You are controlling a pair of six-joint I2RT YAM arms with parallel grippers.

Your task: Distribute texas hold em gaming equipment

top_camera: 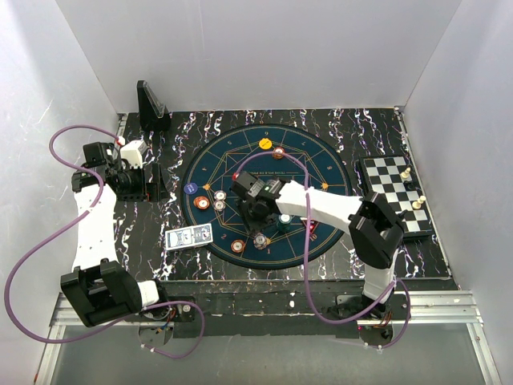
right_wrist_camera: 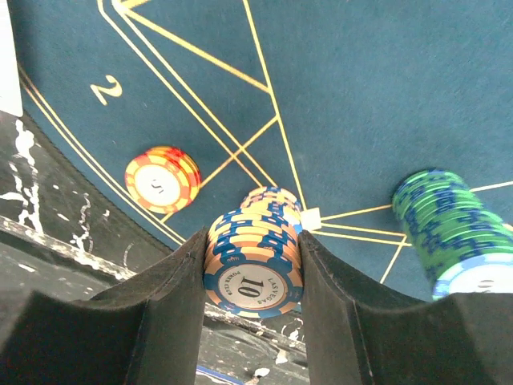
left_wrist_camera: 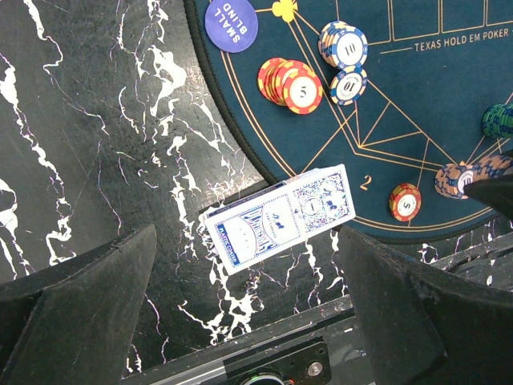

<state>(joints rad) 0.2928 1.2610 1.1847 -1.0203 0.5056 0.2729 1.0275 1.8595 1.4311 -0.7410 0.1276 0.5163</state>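
My right gripper (right_wrist_camera: 253,245) is shut on a stack of orange-and-blue "10" chips (right_wrist_camera: 253,269), over the near part of the round blue poker mat (top_camera: 321,172). I cannot tell whether the stack's base touches the mat. The held stack is hidden by the gripper in the top view (top_camera: 260,239). A red-yellow "5" stack (right_wrist_camera: 160,178) lies to its left and a green stack (right_wrist_camera: 449,228) to its right. The blue-white card deck (left_wrist_camera: 276,218) lies on the black marble table, just off the mat. My left gripper (left_wrist_camera: 240,309) is open and empty above the table, near the deck. I see no red-black triangular marker.
More chip stacks (left_wrist_camera: 290,83) (left_wrist_camera: 343,44) and a purple "small blind" disc (left_wrist_camera: 231,22) lie on the mat's left side, and a yellow disc (top_camera: 264,143) at its far side. A chessboard (top_camera: 385,172) sits at the right and a black stand (top_camera: 151,104) at the back left.
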